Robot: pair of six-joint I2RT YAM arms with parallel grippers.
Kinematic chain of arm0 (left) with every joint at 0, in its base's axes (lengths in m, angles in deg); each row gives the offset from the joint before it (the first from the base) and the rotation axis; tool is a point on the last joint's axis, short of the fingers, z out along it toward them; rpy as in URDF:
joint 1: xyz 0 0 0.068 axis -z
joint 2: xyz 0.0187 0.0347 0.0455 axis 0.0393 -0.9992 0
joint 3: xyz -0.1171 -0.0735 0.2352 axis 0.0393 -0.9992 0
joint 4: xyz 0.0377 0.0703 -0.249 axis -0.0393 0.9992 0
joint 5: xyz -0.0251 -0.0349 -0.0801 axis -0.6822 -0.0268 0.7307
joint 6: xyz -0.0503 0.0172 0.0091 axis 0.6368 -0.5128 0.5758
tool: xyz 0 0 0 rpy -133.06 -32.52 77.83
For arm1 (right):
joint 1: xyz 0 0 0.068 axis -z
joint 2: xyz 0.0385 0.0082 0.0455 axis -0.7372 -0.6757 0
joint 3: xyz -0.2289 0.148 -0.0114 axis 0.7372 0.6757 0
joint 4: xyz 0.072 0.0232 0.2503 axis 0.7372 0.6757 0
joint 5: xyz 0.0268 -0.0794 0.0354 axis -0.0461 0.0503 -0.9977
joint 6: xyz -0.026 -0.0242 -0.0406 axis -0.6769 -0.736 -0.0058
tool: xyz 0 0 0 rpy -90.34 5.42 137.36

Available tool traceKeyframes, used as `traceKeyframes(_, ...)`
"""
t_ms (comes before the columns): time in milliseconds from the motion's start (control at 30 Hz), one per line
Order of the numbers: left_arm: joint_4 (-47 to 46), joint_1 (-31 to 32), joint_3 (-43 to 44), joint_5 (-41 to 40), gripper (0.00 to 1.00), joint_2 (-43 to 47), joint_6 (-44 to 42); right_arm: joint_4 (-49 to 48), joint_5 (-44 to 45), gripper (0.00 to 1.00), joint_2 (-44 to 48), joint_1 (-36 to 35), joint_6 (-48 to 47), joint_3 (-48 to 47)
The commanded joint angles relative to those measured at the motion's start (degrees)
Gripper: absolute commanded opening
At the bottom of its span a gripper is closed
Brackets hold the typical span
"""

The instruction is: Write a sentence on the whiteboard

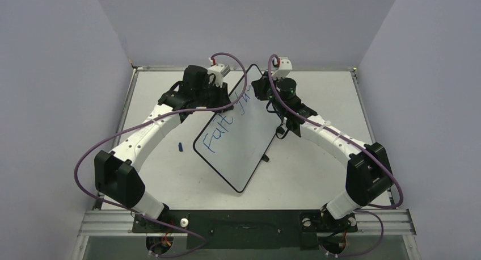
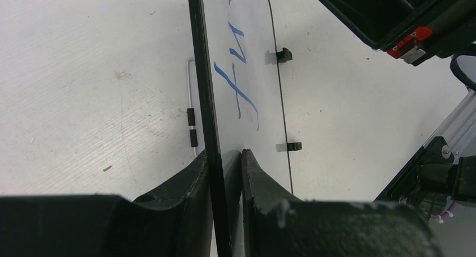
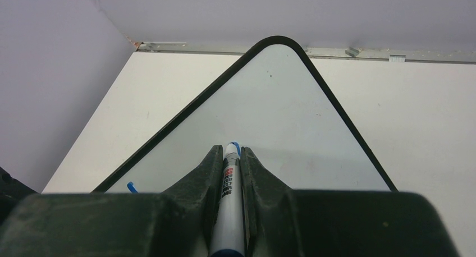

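The large white rectangular whiteboard [image 1: 241, 152], with rounded corners and a thin black frame, sits at the centre of the overhead view. It is turned diamond-wise over the white tabletop [image 1: 317, 169], one corner toward the bottom of the frame. The blue handwritten sentence [image 1: 218, 134] climbs its left half (only "Fait" reads clearly; the next word runs behind the arms). In the left wrist view the left gripper [image 2: 225, 156] is pinched onto the board's black edge, a finger on each face. Two small black tabs [image 2: 284, 55] sit on the opposite edge, upper middle. The right gripper [image 3: 231, 150] clamps a white-barrelled marker pen [image 3: 229, 203], its blue tip over the board at frame centre; whether it touches I cannot tell. A small blue cap-like piece [image 1: 180, 147] lies on the tabletop left of the board.
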Motion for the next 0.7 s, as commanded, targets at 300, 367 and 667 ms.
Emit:
traceKeyframes(300, -4.55, -0.28, 1.05, -3.65, 0.0, 1.7, -5.84, -4.16, -3.88, 0.0, 0.09, -0.26, 2.26, 0.19)
traceKeyframes(367, -4.56, -0.24, 1.04, -3.67, 0.0, 1.74, -5.85, -4.41, -4.01, 0.0, 0.19, -0.24, 2.48, 0.72)
traceKeyframes(667, -4.5, -0.24, 1.04, -3.74, 0.0, 1.91, -5.85, -4.76, -4.21, 0.0, 0.77, -0.69, 2.95, 2.96)
